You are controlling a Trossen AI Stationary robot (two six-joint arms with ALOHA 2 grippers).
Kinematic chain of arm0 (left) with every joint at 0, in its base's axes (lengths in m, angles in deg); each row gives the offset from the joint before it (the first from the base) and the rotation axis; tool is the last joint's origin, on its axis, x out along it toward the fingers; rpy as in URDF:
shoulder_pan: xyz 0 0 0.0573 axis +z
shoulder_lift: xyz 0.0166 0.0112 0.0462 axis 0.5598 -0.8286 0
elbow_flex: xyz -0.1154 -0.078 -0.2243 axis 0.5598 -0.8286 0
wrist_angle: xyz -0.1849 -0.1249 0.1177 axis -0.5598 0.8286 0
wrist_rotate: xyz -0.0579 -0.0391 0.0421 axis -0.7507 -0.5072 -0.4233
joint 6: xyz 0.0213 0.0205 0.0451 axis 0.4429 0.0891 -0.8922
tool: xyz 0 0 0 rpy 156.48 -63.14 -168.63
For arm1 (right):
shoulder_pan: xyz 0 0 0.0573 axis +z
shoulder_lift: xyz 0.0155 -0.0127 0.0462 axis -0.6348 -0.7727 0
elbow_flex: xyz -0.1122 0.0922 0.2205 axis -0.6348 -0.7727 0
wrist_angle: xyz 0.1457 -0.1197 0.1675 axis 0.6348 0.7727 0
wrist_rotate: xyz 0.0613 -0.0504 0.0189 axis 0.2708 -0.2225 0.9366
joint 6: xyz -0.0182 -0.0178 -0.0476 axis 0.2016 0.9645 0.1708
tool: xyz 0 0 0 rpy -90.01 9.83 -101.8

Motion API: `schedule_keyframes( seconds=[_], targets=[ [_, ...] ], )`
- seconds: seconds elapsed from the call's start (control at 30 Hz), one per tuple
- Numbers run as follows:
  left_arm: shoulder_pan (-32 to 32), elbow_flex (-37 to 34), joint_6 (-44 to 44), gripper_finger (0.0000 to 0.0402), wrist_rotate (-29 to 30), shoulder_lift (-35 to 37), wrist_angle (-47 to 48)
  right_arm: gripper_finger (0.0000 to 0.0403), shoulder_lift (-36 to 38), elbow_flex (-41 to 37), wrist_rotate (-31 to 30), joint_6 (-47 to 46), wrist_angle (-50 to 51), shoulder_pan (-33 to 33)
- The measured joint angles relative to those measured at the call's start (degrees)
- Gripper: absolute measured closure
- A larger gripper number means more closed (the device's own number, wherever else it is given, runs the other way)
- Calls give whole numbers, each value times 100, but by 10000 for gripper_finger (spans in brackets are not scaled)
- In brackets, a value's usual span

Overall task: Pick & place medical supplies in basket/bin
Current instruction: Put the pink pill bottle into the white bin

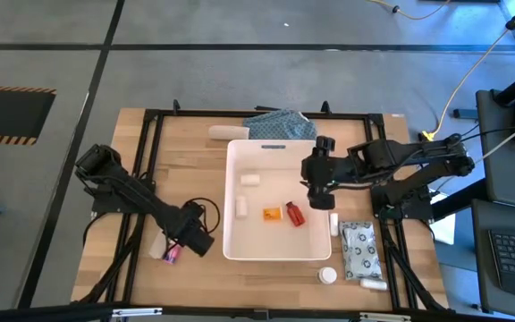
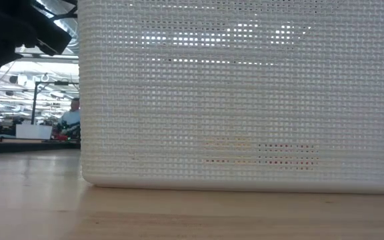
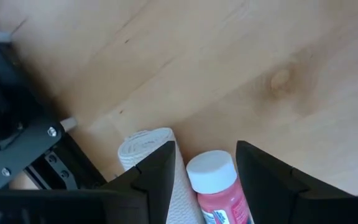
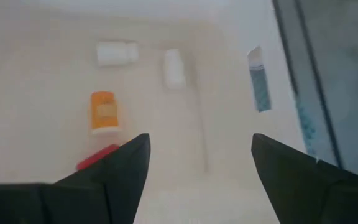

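Centrally, the white tub (image 1: 278, 250) is sitting on the wooden table (image 1: 195, 170), and it is already holding several supplies: a red bottle (image 1: 294, 215) lying just beside an orange bottle (image 1: 272, 213), a white bottle (image 1: 241, 207) near the orange one, and a small white roll (image 1: 250, 180) farther toward the tub's far end. Seen from the right wrist, the orange bottle (image 4: 103, 111) and the red one (image 4: 98, 157) are lying close together on the tub floor, with two white items beyond them. The right gripper (image 1: 318, 199) is hovering over the tub's right side with its fingers (image 4: 291, 174) spread apart and nothing between them. Outside the tub on the right, a white tube (image 1: 333, 223) is lying against the wall, a flat grey patterned pouch (image 1: 359, 249) is lying near it, and a white round roll (image 1: 328, 276) and another white tube (image 1: 373, 284) are resting by the near edge. To the tub's left, the left gripper (image 1: 175, 251) is reaching down to the table, its parted fingers (image 3: 160, 171) straddling a pink bottle with a white cap (image 3: 218, 186), with a white gauze roll (image 3: 143, 144) lying beside the bottle; whether the fingers are actually pressing on the bottle cannot be told. A blue-green patterned cloth (image 1: 280, 125) is bunching up behind the tub, beside a white tube (image 1: 224, 133). At table height the tub's mesh wall (image 2: 245, 100) is filling most of the view, and a person (image 2: 71, 119) is standing far off in the room.
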Motion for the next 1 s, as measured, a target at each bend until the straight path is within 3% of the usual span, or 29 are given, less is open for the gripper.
schedule_keyframes(
  seconds=[0.17,0.3,0.57,0.8,1.0],
  targets=[
    [128,0,342,236,22,0,25,120,543,-477,-170,481,-555,7],
    [148,0,-82,236,26,0,38,120,1324,-1346,-169,631,-1513,7],
    [144,0,-80,205,-71,0,42,120,2570,-1966,-164,164,-1914,42],
    [136,0,197,136,-21,0,6,120,2888,-1966,-70,53,-1878,42],
    [131,0,739,127,-207,1,-115,120,2793,-1966,-61,49,-1783,42]
  ],
)
